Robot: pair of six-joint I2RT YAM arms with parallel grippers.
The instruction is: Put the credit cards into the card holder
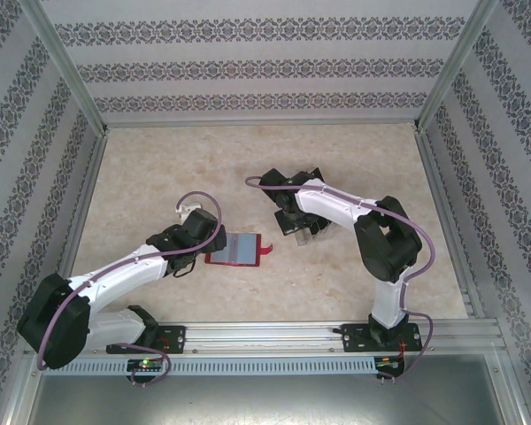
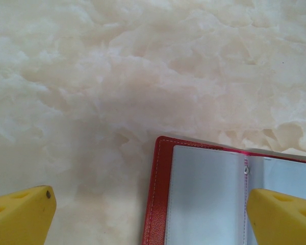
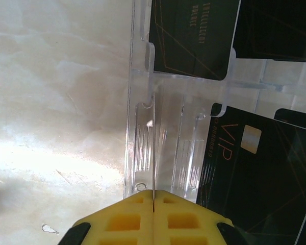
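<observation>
Card holder: the red card holder (image 1: pixel 239 251) is laid open on the table (image 1: pixel 142 177), grey pockets up, between the 2 arms.

Done: nothing that can be made out. No black card is seen in the grey pockets.

Left to do: the credit cards (image 3: pixel 260 178) are lodged in a clear rack (image 3: pixel 163 127), which stands to the right of the card holder and a little beyond it, apart from it. At least 3 are counted close up, and all are judged to be waiting for the move.

Left gripper (image 2: pixel 150 196): held wide open and empty at the card holder's edge nearest the left arm. 1 finger is poised over a grey pocket, the other over bare table beside the card holder.

Right gripper (image 3: pixel 153 196): pressed shut at the rack, away to the right of the card holder. A thin pale line runs up from the seam between the fingers. Whether that is a card seen edge-on or a rib of the rack cannot be told.

Top view: the spacing of rack and card holder is given, and both arms are placed at once. The cards are too small to count there.

Right wrist view: gold "VIP" print and the rack's slots are brought out.

Left wrist view: the card holder's stitching, snap and bare pockets are given.
</observation>
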